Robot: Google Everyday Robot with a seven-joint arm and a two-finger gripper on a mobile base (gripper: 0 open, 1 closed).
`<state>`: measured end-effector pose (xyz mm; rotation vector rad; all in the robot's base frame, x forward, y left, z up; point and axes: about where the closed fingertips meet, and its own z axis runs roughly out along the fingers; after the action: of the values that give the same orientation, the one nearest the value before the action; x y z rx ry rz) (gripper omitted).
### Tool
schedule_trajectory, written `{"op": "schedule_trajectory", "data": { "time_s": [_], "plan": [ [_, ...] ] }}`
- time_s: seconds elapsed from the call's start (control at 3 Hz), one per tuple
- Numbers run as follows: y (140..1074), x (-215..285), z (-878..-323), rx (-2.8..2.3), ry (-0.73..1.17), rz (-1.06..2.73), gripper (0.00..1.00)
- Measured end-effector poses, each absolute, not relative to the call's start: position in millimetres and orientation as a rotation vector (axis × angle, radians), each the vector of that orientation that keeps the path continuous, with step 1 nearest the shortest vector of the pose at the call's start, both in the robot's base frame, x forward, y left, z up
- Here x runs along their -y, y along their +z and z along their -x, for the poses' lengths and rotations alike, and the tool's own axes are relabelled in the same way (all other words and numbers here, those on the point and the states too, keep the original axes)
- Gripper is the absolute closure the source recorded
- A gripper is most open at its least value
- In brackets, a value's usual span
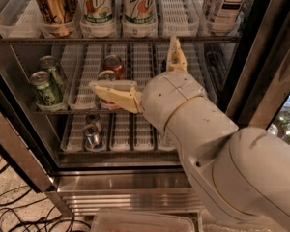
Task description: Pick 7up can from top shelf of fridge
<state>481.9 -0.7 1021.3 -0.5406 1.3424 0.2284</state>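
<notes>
Two 7up cans (97, 6) (137, 4) stand side by side in white lane trays on the top shelf (208, 39) of the open fridge (121, 185). My gripper (132, 62) is open and empty, below the top shelf and in front of the second rack. One finger (111, 92) points left across the red cans. The other finger (175, 54) points up, its tip just under the top shelf's front edge, right of the 7up cans. The gripper touches no can.
A bronze-gold can (50, 6) stands left of the 7up cans and a tea bottle (227, 4) at the far right. An empty lane (171, 8) lies between. Green cans (46, 88) and red cans (113, 64) sit on the second rack, silver-topped cans (92, 129) lower. The dark door frame (266, 57) is at right.
</notes>
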Motion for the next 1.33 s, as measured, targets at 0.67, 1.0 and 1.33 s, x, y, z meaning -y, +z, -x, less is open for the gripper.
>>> {"op": "schedule_trajectory", "data": {
  "time_s": [0.67, 1.0, 1.33],
  "plan": [
    [1041, 31, -473, -1.328, 0.197, 0.598, 0.0],
    [1046, 46, -481, -1.328, 0.24, 0.639, 0.0],
    [1046, 46, -481, -1.328, 0.24, 0.639, 0.0]
  ]
}}
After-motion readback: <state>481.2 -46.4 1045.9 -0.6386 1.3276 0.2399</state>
